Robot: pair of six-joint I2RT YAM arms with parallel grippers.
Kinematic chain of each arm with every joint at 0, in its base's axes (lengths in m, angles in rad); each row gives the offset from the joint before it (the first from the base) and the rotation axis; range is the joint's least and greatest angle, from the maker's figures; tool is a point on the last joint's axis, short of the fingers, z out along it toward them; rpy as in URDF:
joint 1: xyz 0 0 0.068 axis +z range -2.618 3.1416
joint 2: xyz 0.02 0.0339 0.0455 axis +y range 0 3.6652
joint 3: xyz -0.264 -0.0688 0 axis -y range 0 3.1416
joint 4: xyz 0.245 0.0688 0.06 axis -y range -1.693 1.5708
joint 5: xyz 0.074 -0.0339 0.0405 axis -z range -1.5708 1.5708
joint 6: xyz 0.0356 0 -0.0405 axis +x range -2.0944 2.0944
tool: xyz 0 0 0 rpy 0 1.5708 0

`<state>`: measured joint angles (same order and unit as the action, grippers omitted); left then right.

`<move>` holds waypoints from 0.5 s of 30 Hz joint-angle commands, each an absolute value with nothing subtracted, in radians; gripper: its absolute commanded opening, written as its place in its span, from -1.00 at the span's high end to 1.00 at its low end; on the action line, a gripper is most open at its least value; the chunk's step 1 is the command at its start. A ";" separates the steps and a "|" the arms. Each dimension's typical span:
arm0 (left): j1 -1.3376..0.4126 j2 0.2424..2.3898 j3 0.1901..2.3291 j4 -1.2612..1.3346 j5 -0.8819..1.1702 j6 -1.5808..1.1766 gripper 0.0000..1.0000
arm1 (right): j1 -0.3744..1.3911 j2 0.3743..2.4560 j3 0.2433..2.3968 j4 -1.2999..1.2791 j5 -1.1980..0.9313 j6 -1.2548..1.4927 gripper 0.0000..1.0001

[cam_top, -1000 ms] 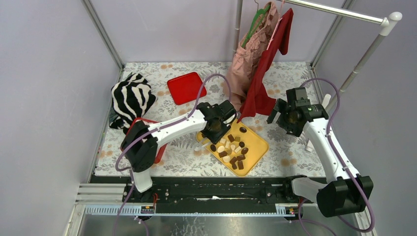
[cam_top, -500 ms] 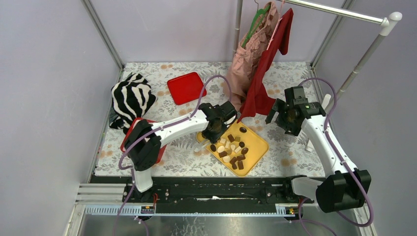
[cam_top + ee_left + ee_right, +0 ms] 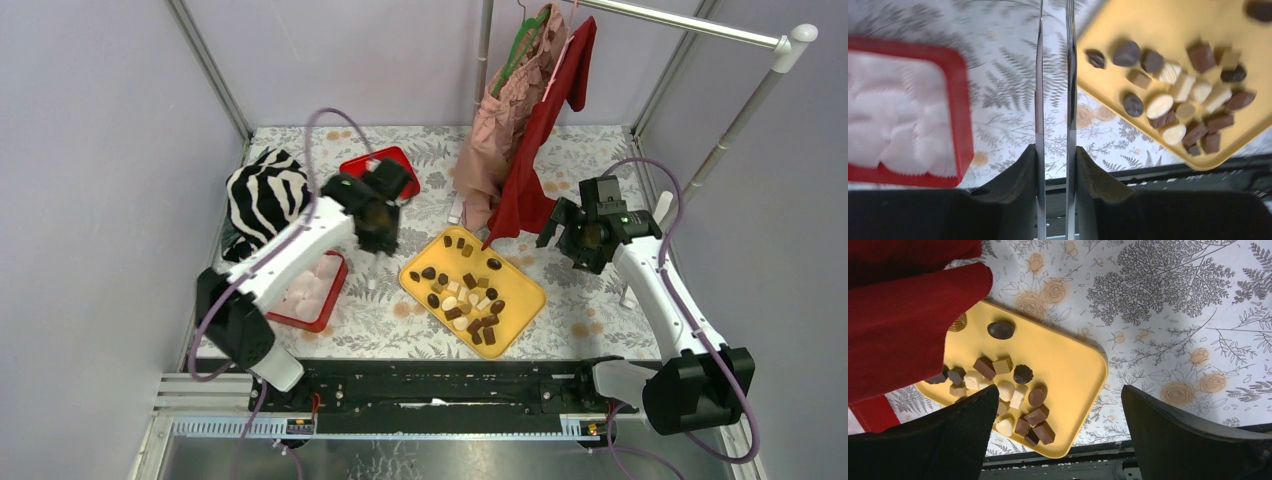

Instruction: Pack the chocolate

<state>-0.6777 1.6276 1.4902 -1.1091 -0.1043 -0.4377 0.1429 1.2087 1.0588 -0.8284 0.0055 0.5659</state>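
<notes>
Hanging left of the tray [image 3: 525, 298], the left gripper [image 3: 380, 232] has jaws nearly shut, load untellable; a pinched chocolate [image 3: 470, 300] could slip onto the counter [image 3: 580, 170]. Right gripper [image 3: 1059, 395] gapes empty.

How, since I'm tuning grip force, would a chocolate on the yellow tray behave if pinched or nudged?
Probably stiff and light: the chocolates are small solid blocks. The domed round ones may slip from a pinch; square ones likely sit steady. On the smooth tray, a nudge would likely slide them.
</notes>
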 commanded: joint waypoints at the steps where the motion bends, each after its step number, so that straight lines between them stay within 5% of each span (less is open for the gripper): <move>1: -0.547 1.488 1.451 -1.253 -0.155 -0.668 1.00 | 0.140 1.134 1.062 -0.742 -0.006 0.570 -1.00; 15: -0.105 1.344 1.313 -1.331 -0.157 -0.867 1.00 | 0.139 1.136 1.080 -0.737 -0.017 0.549 -1.00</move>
